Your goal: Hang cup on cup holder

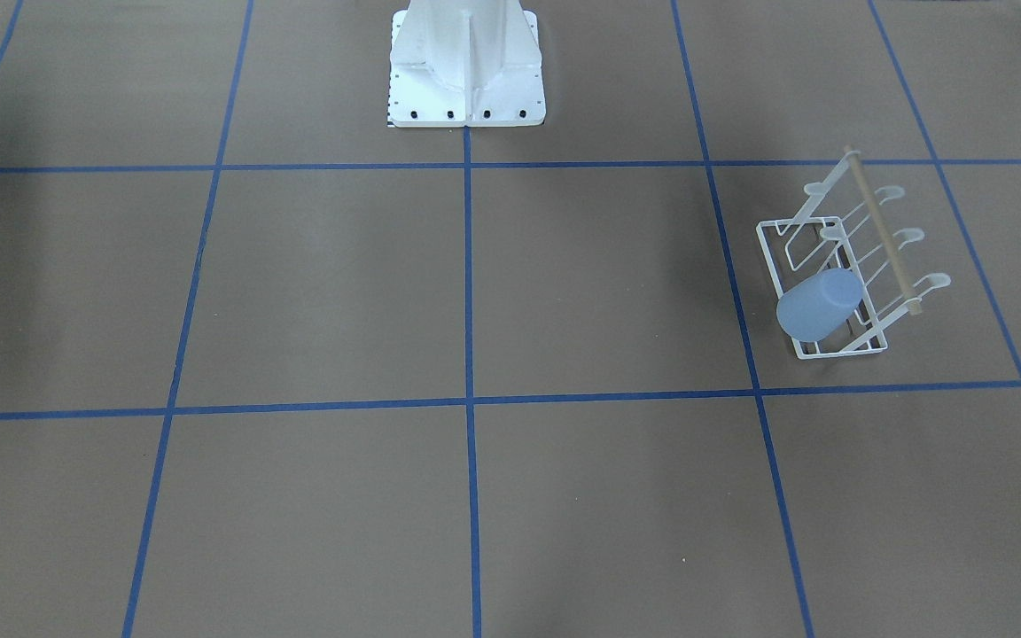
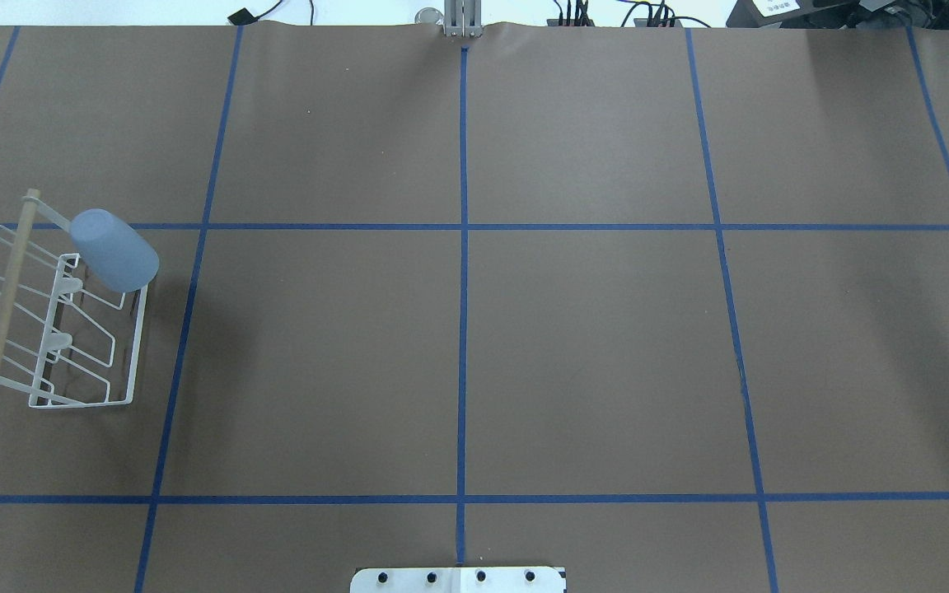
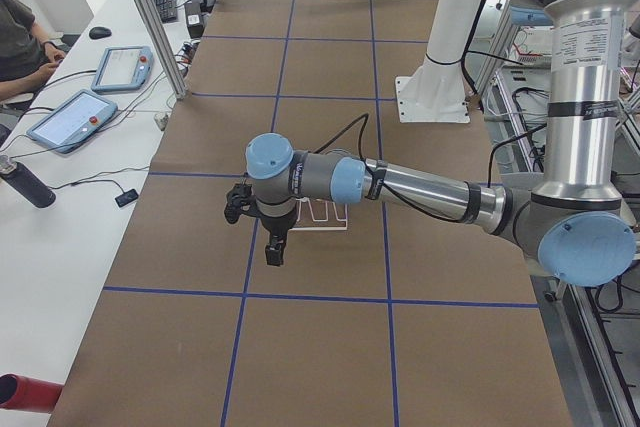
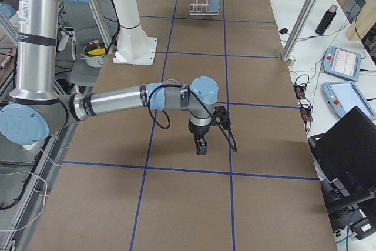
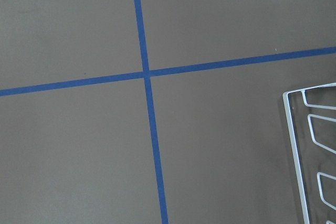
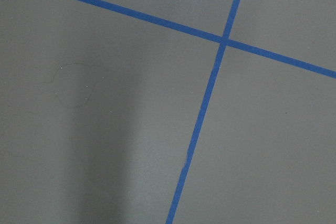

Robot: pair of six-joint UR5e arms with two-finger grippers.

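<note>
Brown paper covers the table, ruled into squares by blue tape. In your overhead view the cup holder stands at about 9 o'clock on the table, with its wooden rod along the outer side. The cup rests tilted on the rack, over the prong at its 1 o'clock corner, clear of the paper.

The left gripper hangs pointing down just beside the rack, toward the left end camera. You see it from that side view only, so I cannot tell how its jaws stand. The left wrist camera catches a corner of the rack's wire frame at 4 o'clock.

The right gripper hangs well apart from the rack, above bare paper. Its jaws cannot be judged either.
</note>
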